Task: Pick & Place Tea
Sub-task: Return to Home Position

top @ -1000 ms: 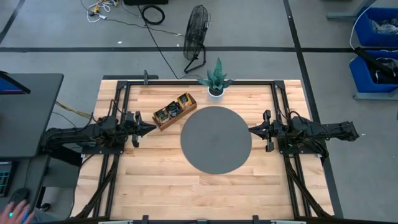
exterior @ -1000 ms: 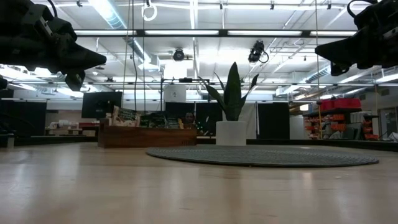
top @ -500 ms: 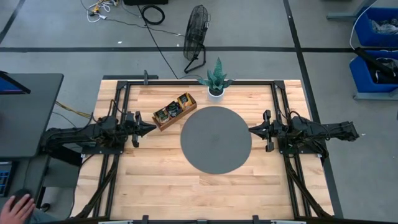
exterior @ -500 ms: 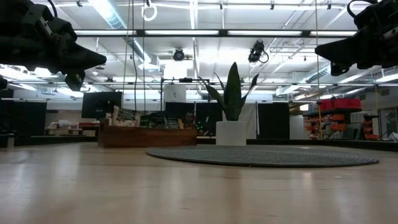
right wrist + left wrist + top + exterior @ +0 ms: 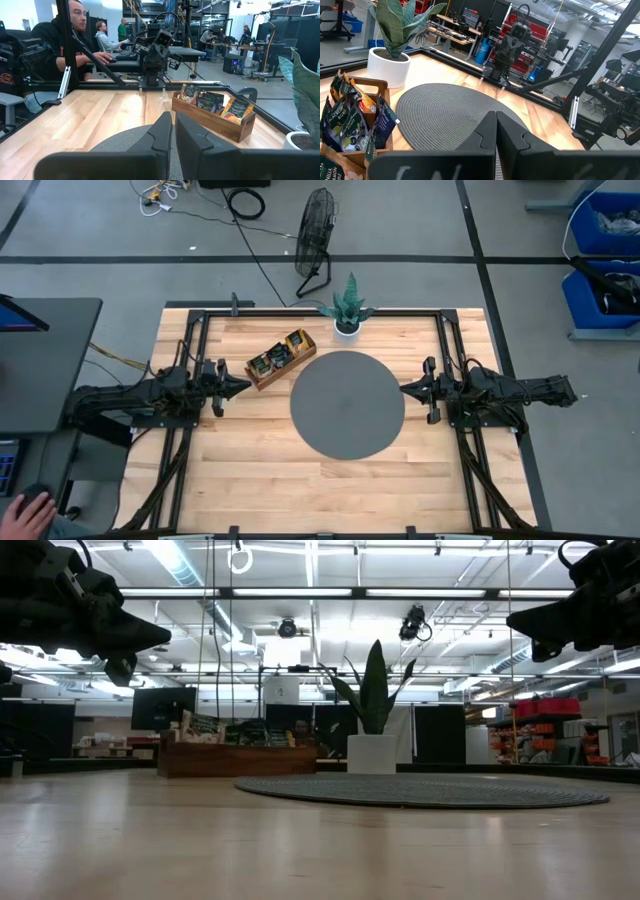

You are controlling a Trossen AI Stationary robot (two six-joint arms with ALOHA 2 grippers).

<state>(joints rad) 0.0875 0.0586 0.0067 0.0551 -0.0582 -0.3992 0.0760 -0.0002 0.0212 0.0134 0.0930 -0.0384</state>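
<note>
No movement: left end effector (image 5: 245, 387), right end effector (image 5: 403, 389) clenched, empty; tea (image 5: 347, 125) labels unreadable.

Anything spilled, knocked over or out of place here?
Nothing stands out. The tea sachets stand inside the wooden tray, no loose ones show, the plant is upright, and the left gripper and right gripper are shut and empty.

Robotics lab: strip-lit open hall, red equipment racks (image 5: 541, 50), seated people (image 5: 59, 56), blue storage bins (image 5: 604, 222).
</note>
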